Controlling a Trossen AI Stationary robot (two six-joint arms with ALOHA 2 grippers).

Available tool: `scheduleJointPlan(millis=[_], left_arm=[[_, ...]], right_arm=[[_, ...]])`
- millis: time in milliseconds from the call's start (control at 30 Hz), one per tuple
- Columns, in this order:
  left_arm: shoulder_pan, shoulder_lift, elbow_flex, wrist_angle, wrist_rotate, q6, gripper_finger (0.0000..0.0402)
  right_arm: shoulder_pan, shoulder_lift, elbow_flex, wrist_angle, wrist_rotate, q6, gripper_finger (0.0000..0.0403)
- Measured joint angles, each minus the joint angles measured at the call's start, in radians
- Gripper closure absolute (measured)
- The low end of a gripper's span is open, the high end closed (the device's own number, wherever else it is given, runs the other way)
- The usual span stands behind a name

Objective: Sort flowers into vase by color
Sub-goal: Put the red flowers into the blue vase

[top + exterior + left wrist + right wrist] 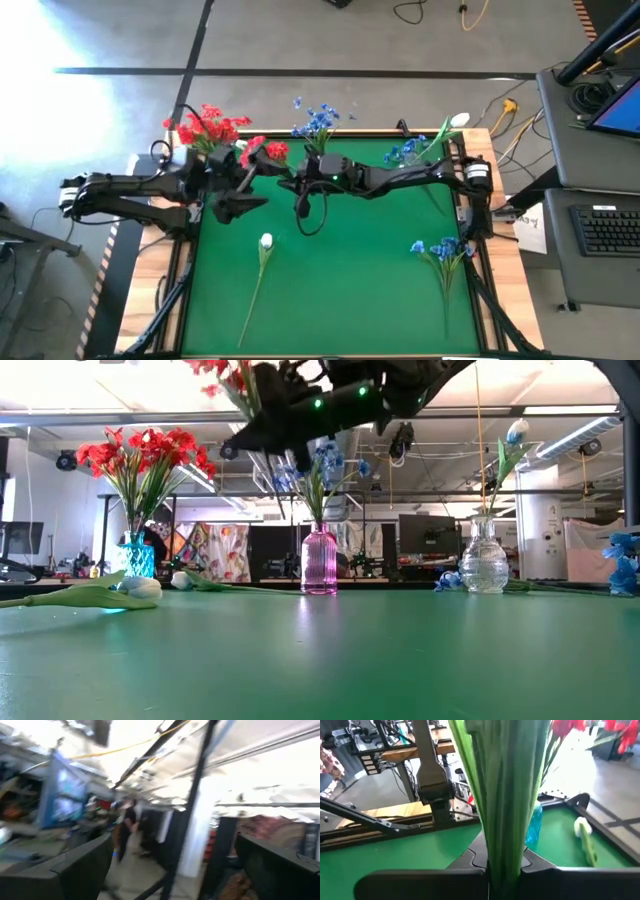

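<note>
My right gripper [297,183] reaches in from the table's right and hovers high over the far middle, shut on a red flower [266,152] near the teal vase [205,150] of red blooms. Green stem and leaves [505,795] fill the right wrist view. My left gripper [245,203] hangs open just left of it, holding nothing; its wrist view looks into the room. A pink vase [319,560] holds blue flowers and a clear vase [485,560] holds a white bud. A white tulip [265,243] and a blue flower [441,250] lie flat on the mat. My right gripper pinches the red flower's green stem and leaves [504,855] between its two fingers. The flower is lifted clear of the table. Its stem runs out past the fingers, and the red blooms [565,727] point toward the teal vase [534,825].
More blue blooms [405,151] lie by the clear vase at the far right. All three vases stand along the mat's far edge. The green mat [350,280] is framed by dark rails. A keyboard and screen sit on a desk [600,200] right of the table.
</note>
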Motion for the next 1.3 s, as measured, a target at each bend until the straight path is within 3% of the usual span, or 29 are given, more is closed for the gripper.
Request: scheduleJointPlan(millis=[200,467,633,833,1167,1300], left_arm=[[-0.009,-0.010,0.000,0.029,0.089,0.033,0.0002],[-0.008,-0.015,0.000,0.068,0.063,0.177,0.0002],[-0.012,-0.002,0.000,0.161,0.081,0.151,0.0002],[-0.019,0.043,0.000,0.277,0.137,0.139,0.0002],[-0.013,0.057,0.000,0.319,0.239,0.156,0.0002],[-0.012,0.059,0.000,0.336,0.242,0.169,0.0002]], right_arm=[[0.046,-0.056,-0.002,-0.030,0.003,-0.076,0.0394],[0.128,-0.089,0.000,-0.085,0.010,-0.176,0.0394],[0.140,-0.087,0.000,-0.086,0.080,-0.165,0.0394],[0.140,-0.086,-0.001,-0.068,0.079,-0.197,0.0394],[0.137,-0.062,-0.001,-0.043,0.053,-0.253,0.0394],[0.126,-0.039,-0.001,-0.026,0.053,-0.355,0.0394]])
